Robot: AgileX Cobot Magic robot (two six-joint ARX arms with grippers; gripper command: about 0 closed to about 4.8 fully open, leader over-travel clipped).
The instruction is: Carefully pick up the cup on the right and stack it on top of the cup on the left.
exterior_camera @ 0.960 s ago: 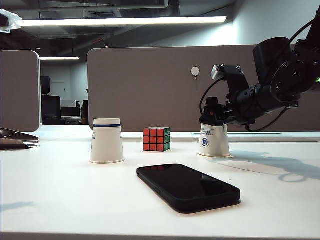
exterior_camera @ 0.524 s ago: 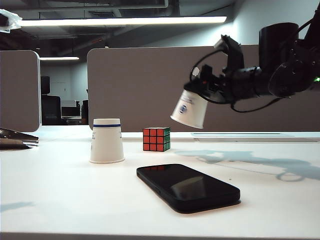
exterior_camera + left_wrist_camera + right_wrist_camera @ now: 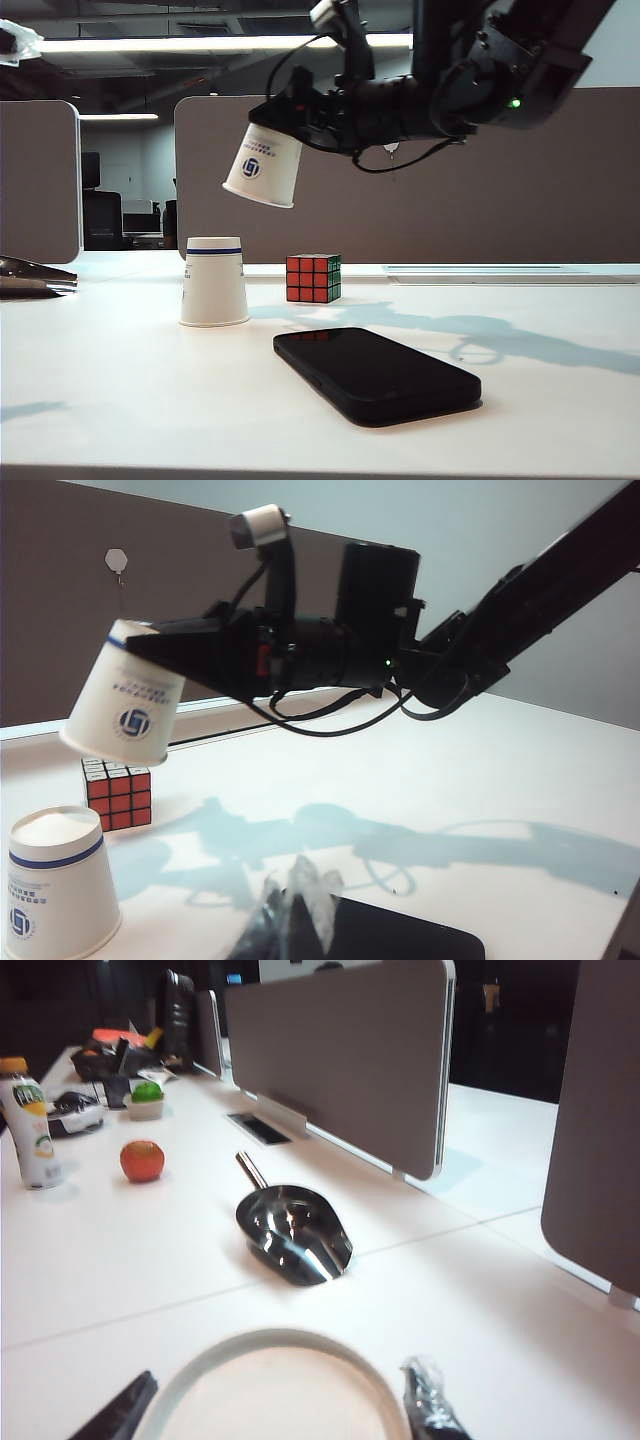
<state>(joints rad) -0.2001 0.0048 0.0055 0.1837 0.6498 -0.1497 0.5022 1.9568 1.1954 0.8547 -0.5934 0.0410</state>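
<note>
Exterior view, upper left: your right gripper (image 3: 290, 125), clamped on the carried cup (image 3: 263, 166), must level it directly above the standing cup (image 3: 214, 281); left gripper (image 3: 292, 920) shut and empty.

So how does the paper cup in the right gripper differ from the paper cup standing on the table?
The held cup hangs in the air, tilted, gripped by the right gripper; the standing cup rests upside down and upright on the table, untouched. The held cup is up and slightly right of the standing cup, not yet over it. Both are white paper cups with a blue logo and blue band.
</note>
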